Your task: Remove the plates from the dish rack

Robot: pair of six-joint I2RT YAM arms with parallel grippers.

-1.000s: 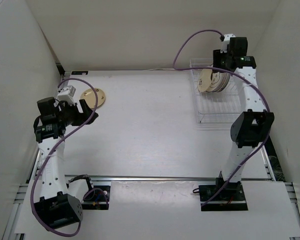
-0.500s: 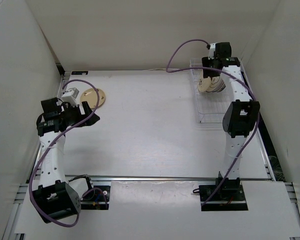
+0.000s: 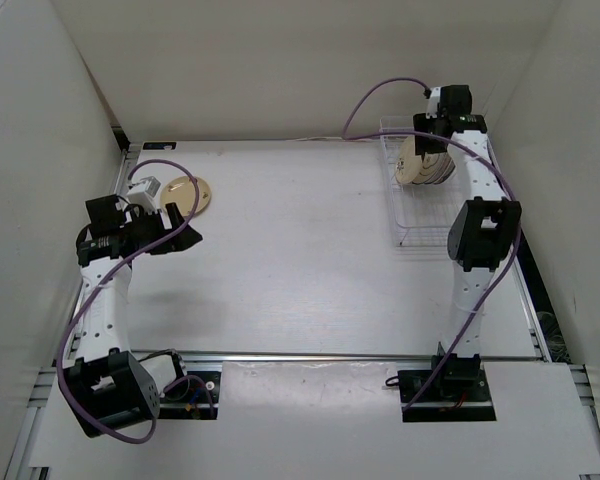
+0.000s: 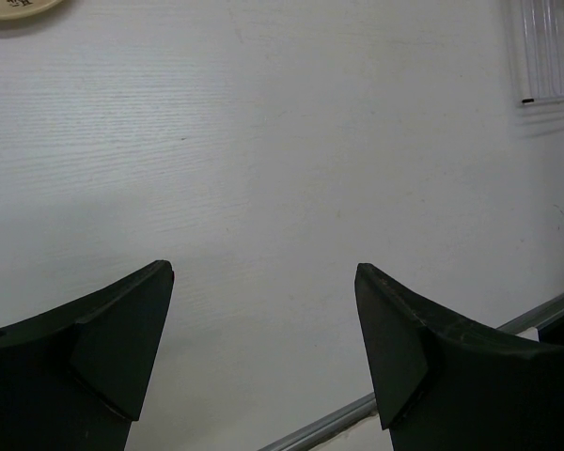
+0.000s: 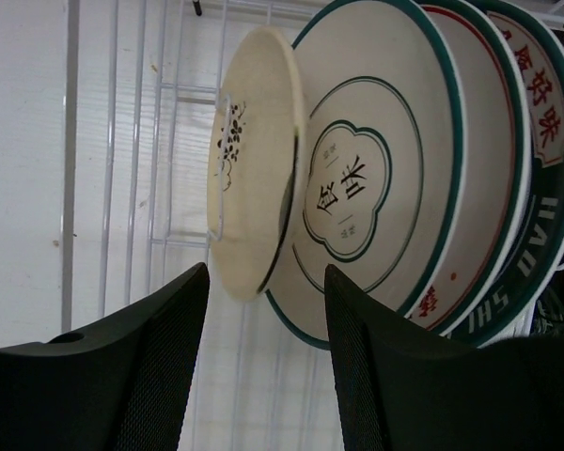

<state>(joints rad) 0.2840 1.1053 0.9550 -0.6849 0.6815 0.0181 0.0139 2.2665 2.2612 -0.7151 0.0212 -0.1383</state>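
R tool (image 5: 265, 282) jaws apart, plates (image 5: 357, 188) on edge in dish rack (image 5: 71, 141)

Glossy glazed plates (image 5: 357, 188), white wire dish rack (image 5: 70, 141), matt table (image 4: 282, 141).

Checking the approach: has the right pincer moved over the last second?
Yes. The right pincer came down towards the plates in the dish rack.

食味 in centre medallion of green-rimmed plate (image 5: 357, 188); red 好味 on band of rightmost plate (image 5: 545, 103)
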